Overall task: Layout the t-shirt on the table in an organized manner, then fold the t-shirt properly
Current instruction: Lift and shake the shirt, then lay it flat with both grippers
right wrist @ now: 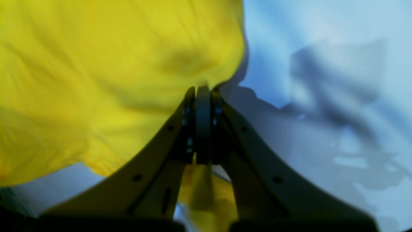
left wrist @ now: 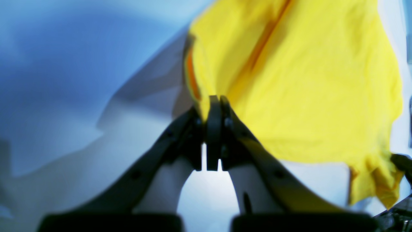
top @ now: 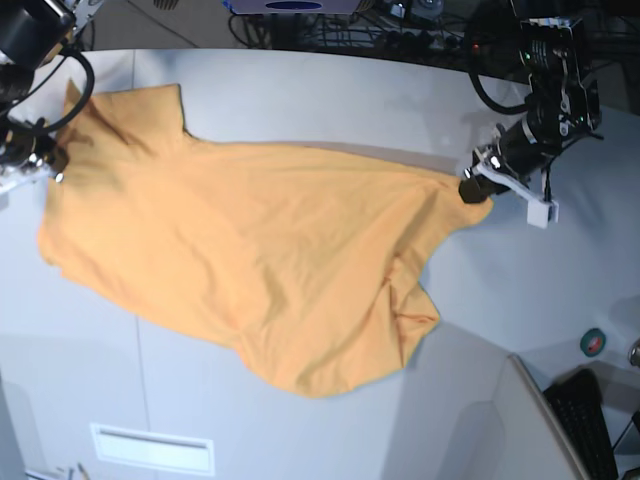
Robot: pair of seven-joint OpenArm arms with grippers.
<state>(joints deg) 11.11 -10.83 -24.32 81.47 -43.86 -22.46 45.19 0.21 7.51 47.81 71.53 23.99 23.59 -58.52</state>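
Overall: one garment lay spread on one work surface, pinched at two opposite ends.
T-shirt [top: 260,260]: light orange in the base view, yellow in both wrist views; it lay stretched across the middle of the table [top: 330,90], wrinkled, with its lower corner reaching toward the near edge.
Left gripper [left wrist: 215,98]: jaws pressed together on a corner of the t-shirt's edge, at the base view's right; a folded hem showed just beside the fingertips.
Right gripper [right wrist: 202,88]: jaws together, clamped on the cloth's rim at the base view's left; fabric also showed below, between the finger bases.
Edges: the far hem ran nearly straight between the two grips; a sleeve-like flap stuck up at the far left; the near-right part was folded over itself.
Open room: bare tabletop lay beyond the far hem, to the right past the left gripper, and along the near side.
Other items: a black keyboard [top: 590,425] and a small round object [top: 594,342] sat at the near right corner, well apart from the cloth.
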